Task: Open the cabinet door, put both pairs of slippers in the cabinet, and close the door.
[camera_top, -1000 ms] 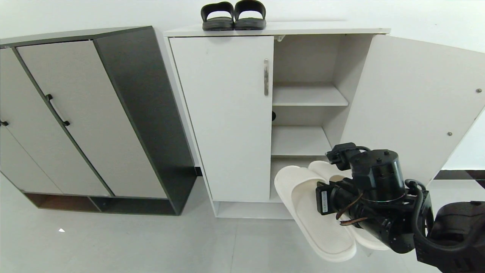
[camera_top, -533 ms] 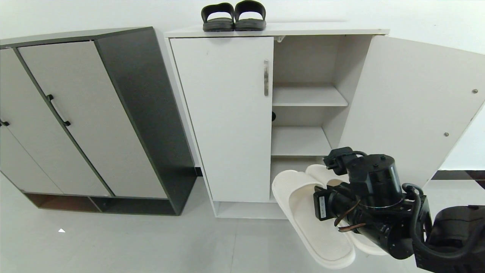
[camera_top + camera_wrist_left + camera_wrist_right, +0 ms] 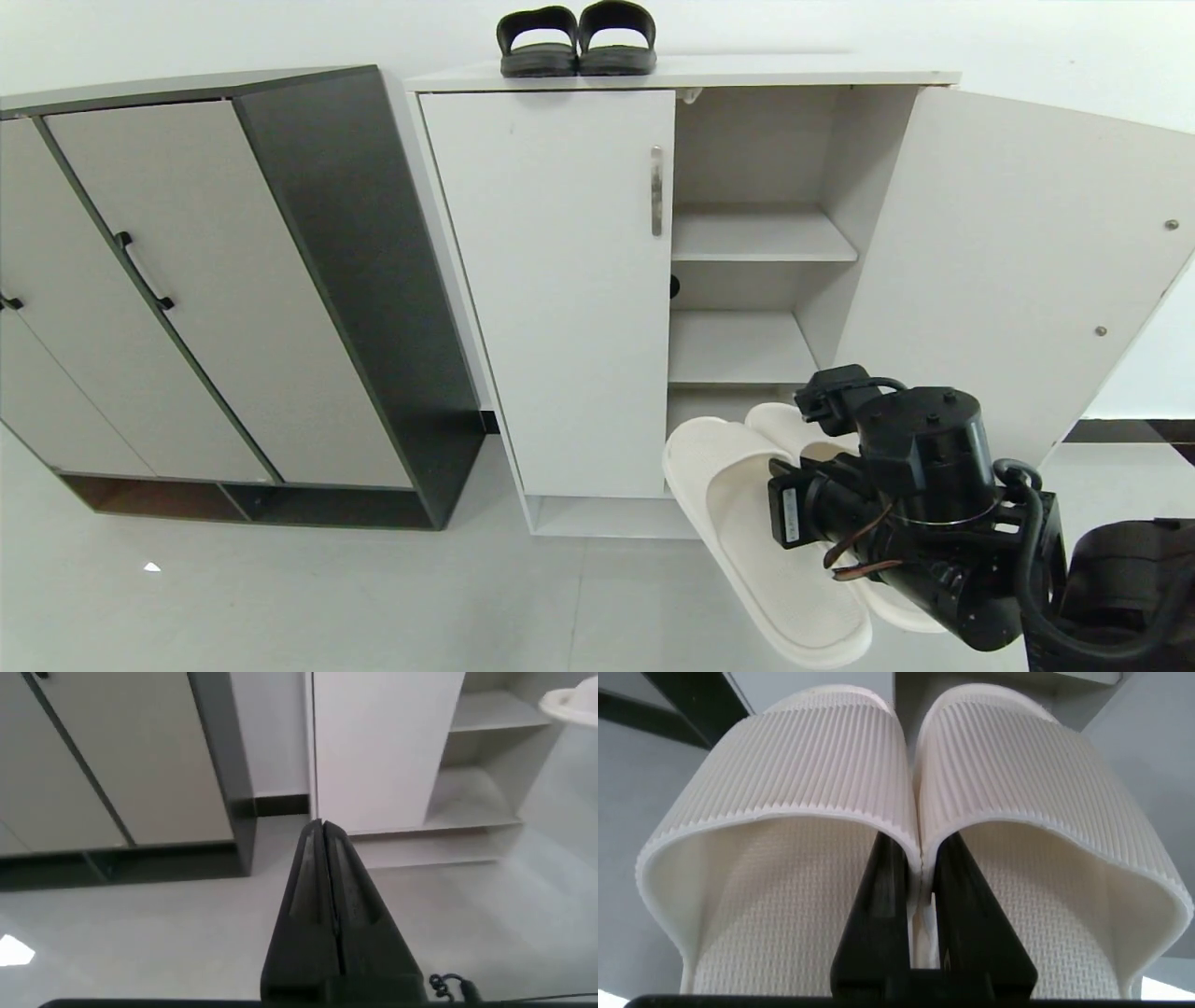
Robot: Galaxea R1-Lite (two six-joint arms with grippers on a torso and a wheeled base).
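Note:
A pair of white slippers (image 3: 747,509) hangs in front of the low part of the open white cabinet (image 3: 681,73), toes toward the bottom compartment. My right gripper (image 3: 920,863) is shut on the two inner strap edges, pinching the white slippers (image 3: 822,784) together. A pair of black slippers (image 3: 576,39) stands on the cabinet's top at the left. The right door (image 3: 1008,252) is swung wide open; the left door (image 3: 560,289) is shut. My left gripper (image 3: 322,840) is shut with nothing in it, low over the floor and facing the cabinet.
Two bare shelves (image 3: 756,233) show inside the open half, with a bottom compartment below. A grey and dark cabinet (image 3: 215,280) stands to the left with its doors shut. Light floor (image 3: 327,607) spreads before both.
My right arm has carried the white slippers slightly to the left, in front of the cabinet's bottom opening. The doors and the black slippers have not moved.

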